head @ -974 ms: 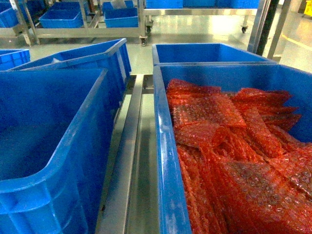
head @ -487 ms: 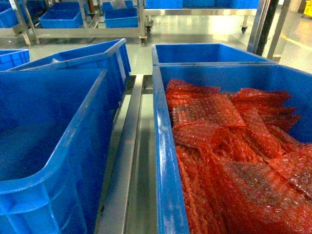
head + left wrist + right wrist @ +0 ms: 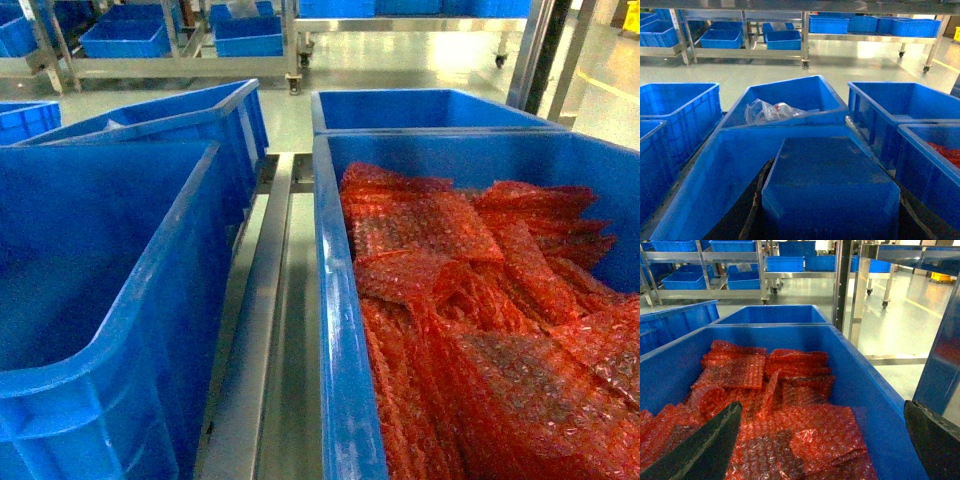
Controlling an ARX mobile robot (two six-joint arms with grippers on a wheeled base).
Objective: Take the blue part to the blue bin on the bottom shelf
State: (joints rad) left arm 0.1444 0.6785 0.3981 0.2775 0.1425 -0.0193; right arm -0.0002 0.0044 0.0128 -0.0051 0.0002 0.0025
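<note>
The right tool [image 3: 822,410] is hanging with its two dark, matte fingers [image 3: 705,450] spread wide and nothing between them, above a smooth, glossy blue plastic bin [image 3: 875,395] that is holding crumpled sheets of red bubble wrap [image 3: 790,430], pebbled and shiny. In the left wrist view the left tool [image 3: 827,200] is showing a dark finger at each lower corner, flanking the blue part [image 3: 830,185], a boxy, flat-topped block with a dull, faintly scuffed surface. Whether the fingers are pressing on it or merely standing beside it I cannot tell. The block is sitting within the sloping walls of a large blue bin [image 3: 705,175]. Behind it, a tilted bin [image 3: 815,95] is carrying clear, wrinkled plastic bags [image 3: 767,111]. In the head view neither tool is showing, and a brushed steel rail [image 3: 265,330] is running between the bins.
</note>
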